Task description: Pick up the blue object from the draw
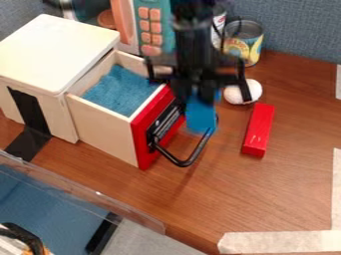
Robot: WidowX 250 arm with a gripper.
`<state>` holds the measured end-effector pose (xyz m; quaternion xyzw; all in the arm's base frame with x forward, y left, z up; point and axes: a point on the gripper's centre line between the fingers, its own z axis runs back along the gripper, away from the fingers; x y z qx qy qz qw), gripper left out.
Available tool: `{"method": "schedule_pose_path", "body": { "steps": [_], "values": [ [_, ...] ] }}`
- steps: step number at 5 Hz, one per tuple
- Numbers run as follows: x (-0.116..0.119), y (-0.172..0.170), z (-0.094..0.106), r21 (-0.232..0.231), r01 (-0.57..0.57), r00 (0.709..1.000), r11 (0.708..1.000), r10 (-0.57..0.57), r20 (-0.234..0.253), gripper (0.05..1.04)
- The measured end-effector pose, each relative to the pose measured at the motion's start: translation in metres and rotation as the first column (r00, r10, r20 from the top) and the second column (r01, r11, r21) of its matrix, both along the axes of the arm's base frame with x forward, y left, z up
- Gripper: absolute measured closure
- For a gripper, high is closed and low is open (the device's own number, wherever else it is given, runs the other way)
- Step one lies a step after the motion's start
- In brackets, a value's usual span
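Observation:
The gripper hangs just right of the drawer's red front, with its black fingers nearly closed. Below its middle a blue object shows, blurred, beside the drawer's black handle; whether it touches the table I cannot tell. The wooden drawer is pulled out of its white-topped cabinet and has a blue lining inside. The gripper's left finger overlaps the drawer's back right corner in the view, and the upper part of the blue object is partly hidden by the gripper.
A red block lies to the right, with a white ball behind it. A can and a toy microwave stand at the back. A clear-walled bin is at front left.

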<state>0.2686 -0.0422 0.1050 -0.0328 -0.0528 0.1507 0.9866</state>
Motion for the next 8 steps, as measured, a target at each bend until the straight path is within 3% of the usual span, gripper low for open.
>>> {"method": "schedule_pose_path", "body": {
  "steps": [2, 5, 6, 7, 8],
  "values": [
    [-0.016, -0.019, -0.016, 0.050, 0.064, 0.998, 0.997, -0.065, 0.006, 0.831],
    [-0.023, -0.034, -0.076, 0.170, 0.087, 0.995, 0.982, -0.093, 0.024, 0.831],
    [-0.024, -0.035, -0.086, 0.161, 0.096, 0.995, 0.982, -0.097, -0.001, 0.831],
    [-0.022, -0.031, -0.091, 0.114, 0.090, 0.995, 0.989, -0.085, -0.043, 0.771],
    [-0.022, -0.030, -0.091, 0.089, 0.092, 0.994, 0.992, -0.086, -0.063, 0.471]
  ]
}}
